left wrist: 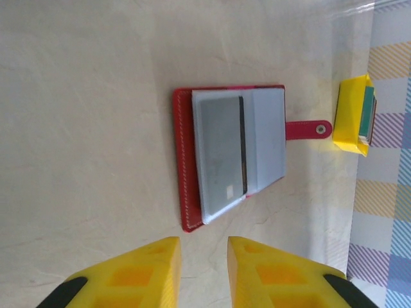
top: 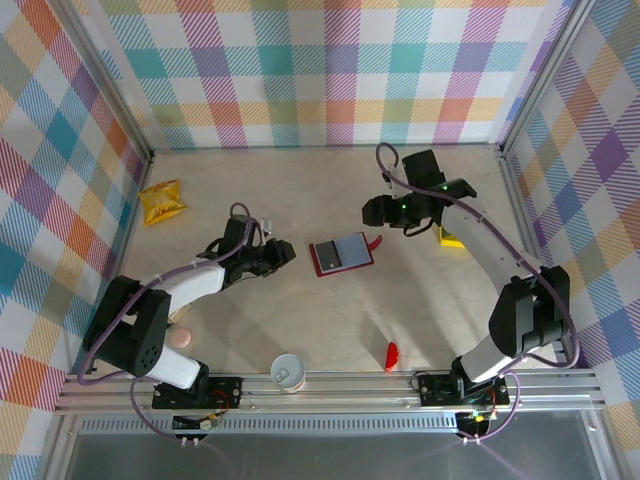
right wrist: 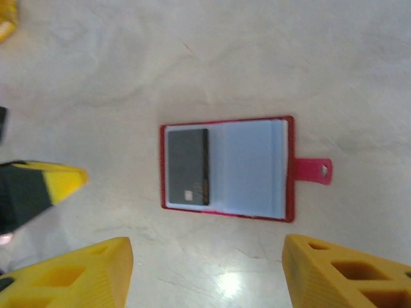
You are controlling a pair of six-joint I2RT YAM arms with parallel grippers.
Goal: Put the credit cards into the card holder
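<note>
The card holder (top: 341,254) lies open and flat on the table, dark red with a grey-blue inside and its clasp tab (left wrist: 308,129) sticking out. A dark grey card (right wrist: 187,167) with a chip sits in one half of it. The other credit cards (left wrist: 356,115), in a small yellow box, are by the right wall, partly hidden under my right arm in the top view. My left gripper (left wrist: 204,256) hovers just left of the holder (left wrist: 231,157), its jaws slightly apart and empty. My right gripper (right wrist: 209,256) hangs above the holder (right wrist: 228,168), open wide and empty.
A crinkled yellow snack packet (top: 161,202) lies at the far left. A small red curved piece (top: 392,355) and a paper cup (top: 288,372) sit near the front rail. A pinkish round object (top: 180,338) lies by the left arm's base. Checked walls enclose the table.
</note>
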